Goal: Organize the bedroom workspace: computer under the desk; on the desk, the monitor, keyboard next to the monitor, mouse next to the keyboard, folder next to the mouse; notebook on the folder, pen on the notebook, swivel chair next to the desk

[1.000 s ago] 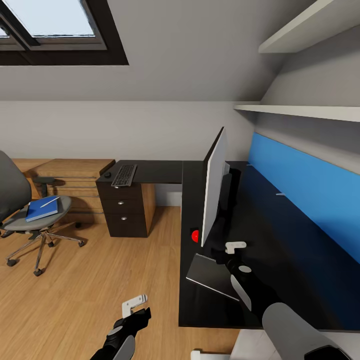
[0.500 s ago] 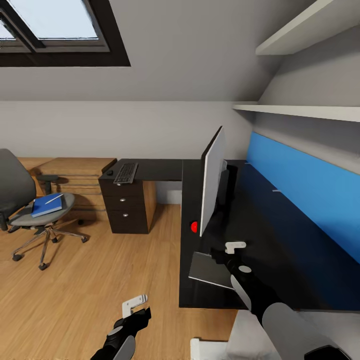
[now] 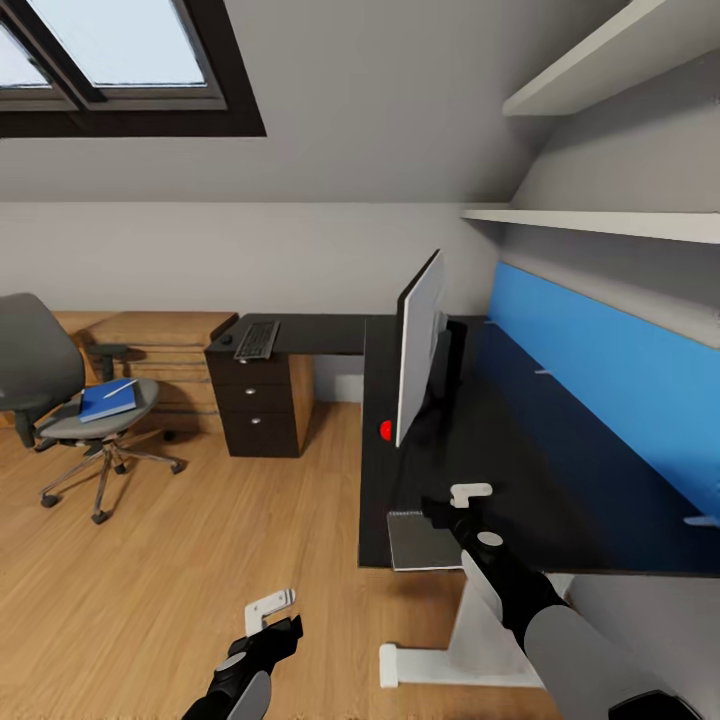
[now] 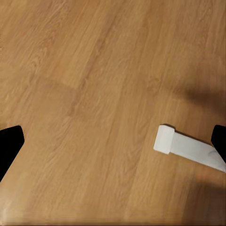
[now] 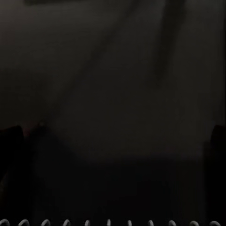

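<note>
The monitor (image 3: 420, 345) stands edge-on on the black L-shaped desk (image 3: 520, 450). On the desk's far left wing lie the keyboard (image 3: 257, 339) and the small black mouse (image 3: 226, 337). At the left, the grey swivel chair (image 3: 45, 370) carries the blue folder (image 3: 108, 400), with the white pen (image 3: 120, 388) on it. A grey spiral notebook (image 3: 420, 540) lies at the desk's near edge. My right gripper (image 3: 468, 495) is down at its far edge, open, dragging it along the desk, and the notebook's spiral (image 5: 108, 222) edges the right wrist view. My left gripper (image 3: 270, 605) hangs open over the wooden floor (image 4: 94, 94). The computer is out of view.
A black drawer unit (image 3: 258, 415) stands under the desk's left wing, with light wooden cabinets (image 3: 160, 350) behind the chair. A small red object (image 3: 386, 430) lies by the monitor. A blue panel (image 3: 600, 370) and shelves line the right wall. The desk's white foot (image 4: 188, 148) sits near my left gripper.
The whole picture has shifted: the desk, monitor and chair now look smaller and farther, and more of the desk's white leg has come into view. Both arms hold the same pose.
</note>
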{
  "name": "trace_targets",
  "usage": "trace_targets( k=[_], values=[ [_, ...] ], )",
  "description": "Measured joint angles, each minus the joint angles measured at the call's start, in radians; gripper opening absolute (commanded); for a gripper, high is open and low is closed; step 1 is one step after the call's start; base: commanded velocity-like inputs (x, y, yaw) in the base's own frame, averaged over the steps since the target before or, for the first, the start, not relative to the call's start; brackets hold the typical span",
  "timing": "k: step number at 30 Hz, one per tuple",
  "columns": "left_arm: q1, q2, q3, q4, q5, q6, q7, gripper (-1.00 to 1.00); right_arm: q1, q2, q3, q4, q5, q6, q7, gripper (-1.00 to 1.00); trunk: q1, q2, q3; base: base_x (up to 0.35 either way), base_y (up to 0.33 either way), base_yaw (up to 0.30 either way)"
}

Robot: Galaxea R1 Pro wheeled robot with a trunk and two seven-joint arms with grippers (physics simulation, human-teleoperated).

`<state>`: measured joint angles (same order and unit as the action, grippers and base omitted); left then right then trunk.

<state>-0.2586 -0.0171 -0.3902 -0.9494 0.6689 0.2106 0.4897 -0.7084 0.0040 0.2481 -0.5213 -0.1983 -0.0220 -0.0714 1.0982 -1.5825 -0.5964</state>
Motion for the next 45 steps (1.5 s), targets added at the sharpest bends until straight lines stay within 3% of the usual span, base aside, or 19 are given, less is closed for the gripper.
trace_targets(
  k=[20,45],
  values=[
    [0.000,0.001,0.001,0.000,0.000,0.000,0.000,1.00,0.000,0.001,-0.001,-0.001,-0.003,0.001,0.000,1.00,0.000,0.000,0.000,-0.096,0.000,0.000],
    [0.000,0.000,0.001,0.000,0.002,0.000,-0.001,1.00,0.000,0.000,-0.002,0.002,0.000,-0.004,-0.002,1.00,-0.001,0.000,0.000,0.055,0.000,0.000]
  ],
)
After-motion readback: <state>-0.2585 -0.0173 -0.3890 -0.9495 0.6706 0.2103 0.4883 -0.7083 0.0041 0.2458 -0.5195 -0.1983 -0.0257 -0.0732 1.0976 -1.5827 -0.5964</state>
